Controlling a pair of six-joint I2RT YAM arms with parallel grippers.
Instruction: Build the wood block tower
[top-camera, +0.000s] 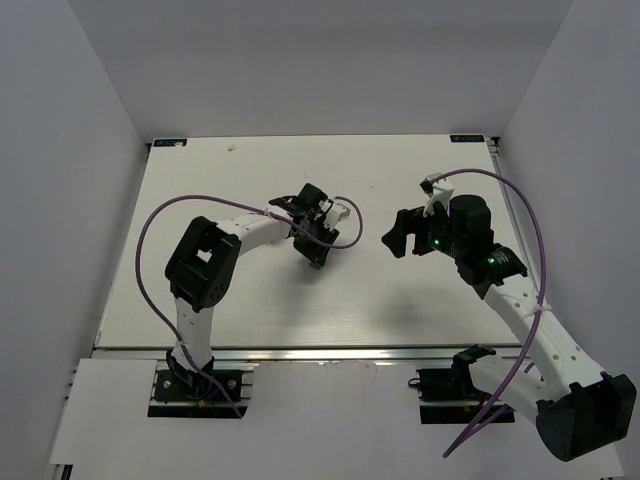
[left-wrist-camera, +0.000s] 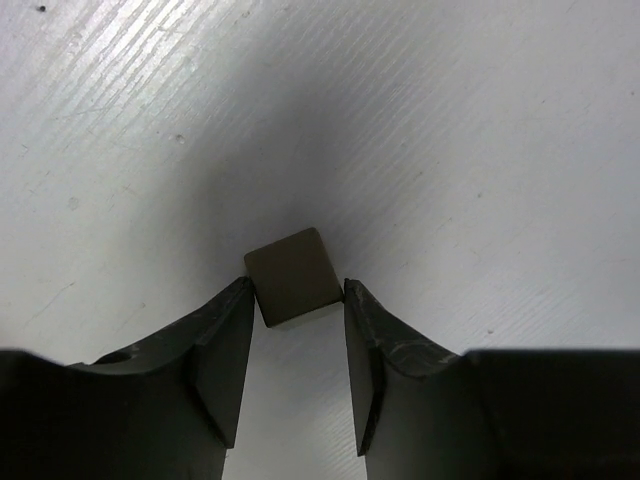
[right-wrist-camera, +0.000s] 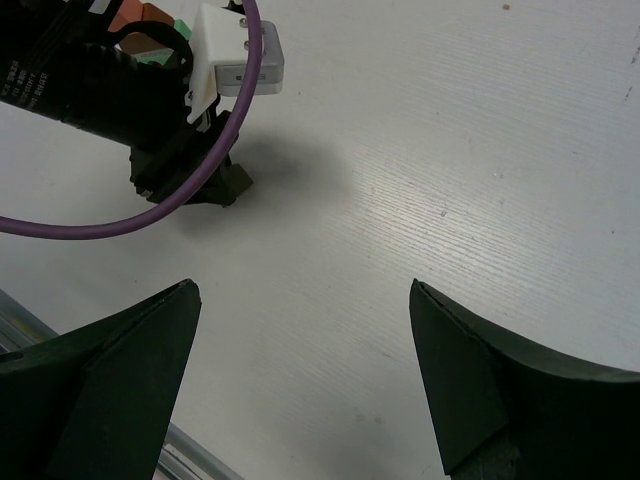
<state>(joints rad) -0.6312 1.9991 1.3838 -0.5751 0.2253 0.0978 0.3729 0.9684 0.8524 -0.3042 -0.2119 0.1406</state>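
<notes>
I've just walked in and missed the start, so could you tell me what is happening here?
The left gripper is down at the table, fingertips touching both sides of a dark brown block. The right gripper hangs open nearby, holding nothing. An orange piece and a green piece show behind the left arm; whether they are stacked cannot be told.

At least three blocks are counted on the one surface (left-wrist-camera: 480, 150); two arms (top-camera: 205, 265) (top-camera: 545, 330), two end effectors (left-wrist-camera: 297, 283) (right-wrist-camera: 302, 287) and two cables (top-camera: 139, 245) (top-camera: 497, 173) are seen.
</notes>
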